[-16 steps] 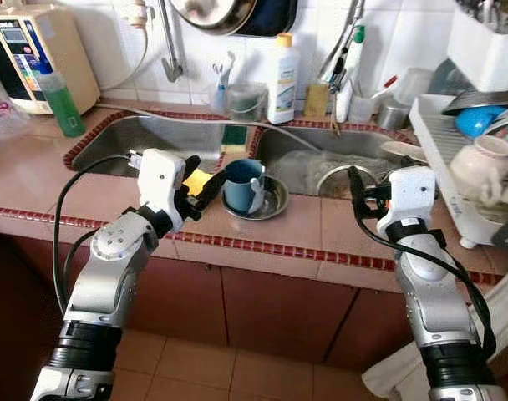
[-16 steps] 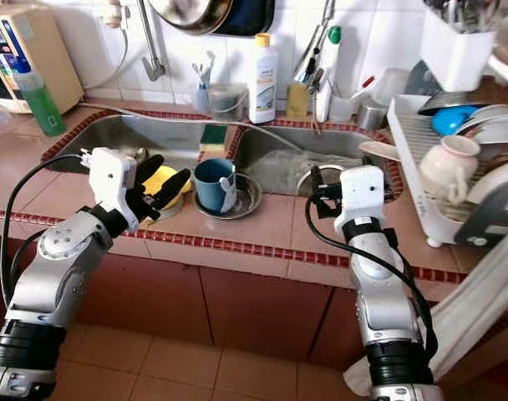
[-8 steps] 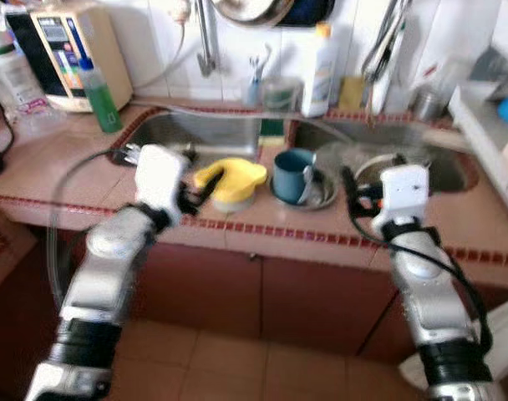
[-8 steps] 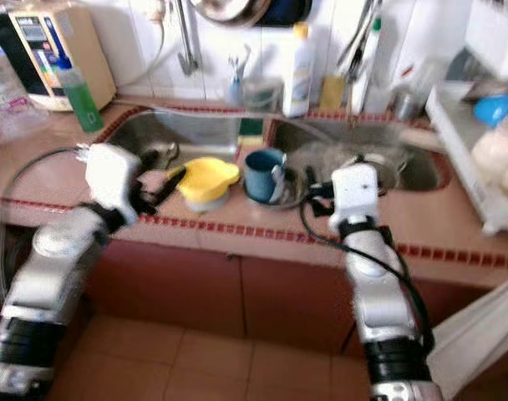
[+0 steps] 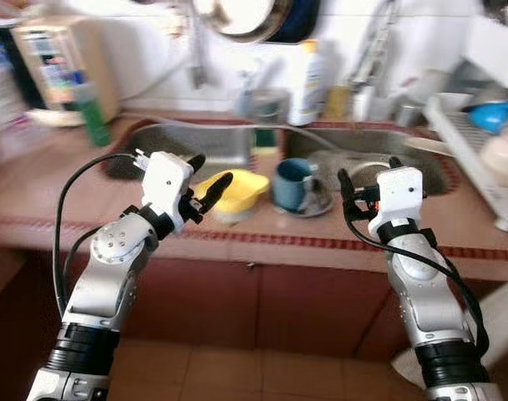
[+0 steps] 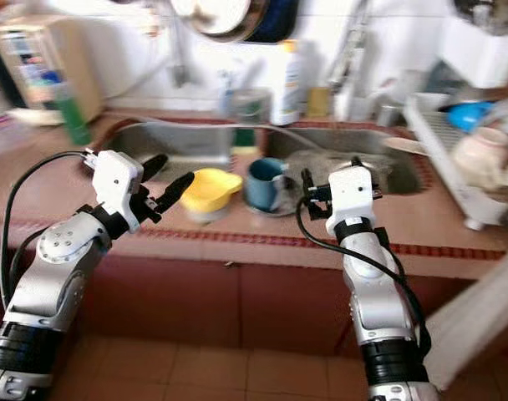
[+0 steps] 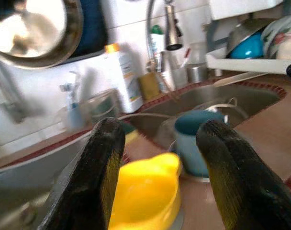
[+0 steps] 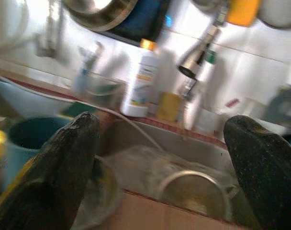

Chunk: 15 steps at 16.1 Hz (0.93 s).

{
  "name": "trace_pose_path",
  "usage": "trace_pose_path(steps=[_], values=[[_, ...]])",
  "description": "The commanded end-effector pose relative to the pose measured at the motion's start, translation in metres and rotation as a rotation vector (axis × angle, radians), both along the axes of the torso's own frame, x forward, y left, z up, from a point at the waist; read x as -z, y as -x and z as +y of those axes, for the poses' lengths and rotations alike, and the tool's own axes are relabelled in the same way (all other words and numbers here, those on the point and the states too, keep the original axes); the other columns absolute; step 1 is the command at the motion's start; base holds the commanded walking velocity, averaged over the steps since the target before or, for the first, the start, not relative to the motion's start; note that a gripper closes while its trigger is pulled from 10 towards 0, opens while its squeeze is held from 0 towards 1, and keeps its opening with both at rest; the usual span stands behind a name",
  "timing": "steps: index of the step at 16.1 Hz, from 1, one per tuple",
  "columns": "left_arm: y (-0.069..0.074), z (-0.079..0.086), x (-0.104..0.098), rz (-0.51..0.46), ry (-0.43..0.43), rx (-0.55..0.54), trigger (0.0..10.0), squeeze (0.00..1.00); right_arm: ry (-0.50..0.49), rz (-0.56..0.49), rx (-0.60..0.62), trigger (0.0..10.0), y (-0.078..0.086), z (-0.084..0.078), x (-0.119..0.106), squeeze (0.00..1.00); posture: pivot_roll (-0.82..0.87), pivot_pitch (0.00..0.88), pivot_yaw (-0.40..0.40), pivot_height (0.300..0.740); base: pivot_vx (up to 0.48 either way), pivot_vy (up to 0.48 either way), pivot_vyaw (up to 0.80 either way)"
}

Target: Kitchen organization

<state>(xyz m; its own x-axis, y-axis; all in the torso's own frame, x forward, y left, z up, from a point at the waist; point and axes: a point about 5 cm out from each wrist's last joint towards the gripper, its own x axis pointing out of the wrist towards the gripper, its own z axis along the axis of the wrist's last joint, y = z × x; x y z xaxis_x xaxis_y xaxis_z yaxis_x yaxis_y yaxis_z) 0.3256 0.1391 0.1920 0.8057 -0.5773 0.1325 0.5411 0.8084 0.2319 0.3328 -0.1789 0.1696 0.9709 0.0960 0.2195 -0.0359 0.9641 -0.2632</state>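
Observation:
A yellow jug [image 5: 239,191] stands on the tiled counter in front of the sinks. Beside it on its right is a blue mug [image 5: 292,181] in a shallow metal dish [image 5: 314,204]. My left gripper [image 5: 210,169] is open and hovers just left of the jug without touching it. In the left wrist view its fingers [image 7: 103,163] frame the yellow jug [image 7: 145,191] and the blue mug [image 7: 195,139]. My right gripper [image 5: 368,170] is open and empty above the counter, right of the mug, facing the right sink; the mug [image 8: 26,136] shows beside one finger.
A double steel sink [image 5: 179,142] lies behind the counter, with a metal pot [image 8: 193,187] in the right basin. A white bottle [image 5: 308,75], a green bottle [image 5: 91,113] and a water purifier [image 5: 62,58] line the back. A loaded dish rack [image 5: 480,159] stands at the right.
The whole view swung and blurred, so the camera moved. My left gripper, earlier over the yellow jug, now stands just left of it. The right arm keeps much the same pose.

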Motion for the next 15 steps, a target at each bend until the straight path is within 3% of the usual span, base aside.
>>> trace_pose_path(steps=[1,11,15], values=[[0.002,-0.004,-0.005,-0.023,0.002,0.023,10.0,0.00,0.006,-0.016,-0.022,10.0,-0.001,0.003,-0.004,0.00,-0.18,0.000,0.039,0.740,0.000,0.000,0.00],[0.013,-0.027,-0.015,-0.021,-0.024,0.177,10.0,0.00,0.044,-0.059,-0.077,10.0,-0.005,-0.001,-0.017,0.00,-0.19,0.004,0.033,0.740,0.000,0.000,0.00],[0.028,-0.048,-0.017,-0.008,-0.097,0.297,10.0,0.00,-0.025,-0.058,-0.042,10.0,-0.015,-0.017,-0.030,0.00,-0.19,0.001,0.029,0.740,0.000,0.000,0.00]])
